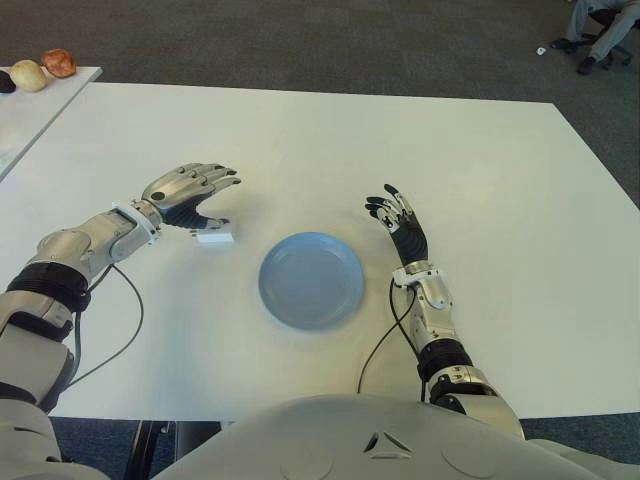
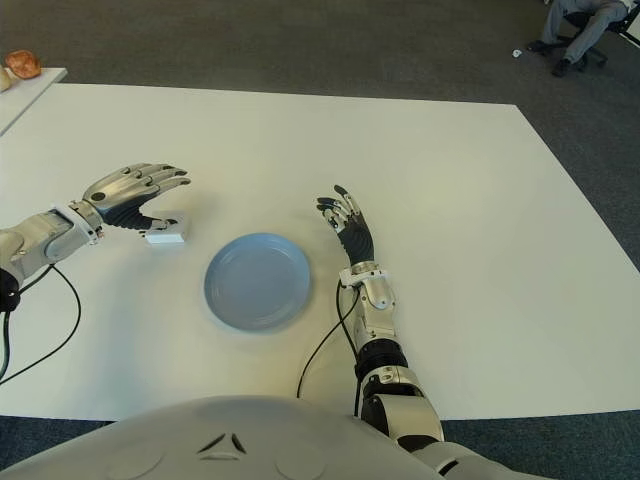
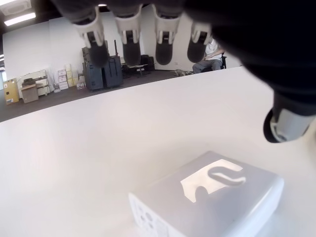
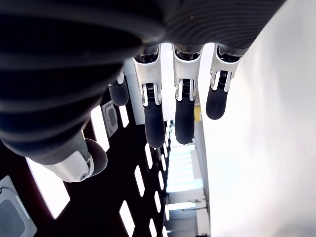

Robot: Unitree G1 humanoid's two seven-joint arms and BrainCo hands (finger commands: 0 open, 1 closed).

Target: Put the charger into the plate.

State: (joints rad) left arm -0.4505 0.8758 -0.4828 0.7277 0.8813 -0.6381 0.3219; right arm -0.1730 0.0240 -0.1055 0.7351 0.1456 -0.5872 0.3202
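A small white charger (image 1: 215,239) lies on the white table (image 1: 500,200), just left of a light blue plate (image 1: 311,279) that holds nothing. My left hand (image 1: 195,198) hovers over the charger with its fingers spread, the thumb close beside it but not gripping. In the left wrist view the charger (image 3: 212,197) lies free on the table under the fingers (image 3: 129,44). My right hand (image 1: 400,222) shows to the right of the plate, fingers straight and holding nothing.
A side table (image 1: 40,100) at the far left carries several round objects (image 1: 45,68). A seated person's legs (image 1: 600,30) show at the far right on the carpet. Cables (image 1: 120,330) trail from both wrists across the table.
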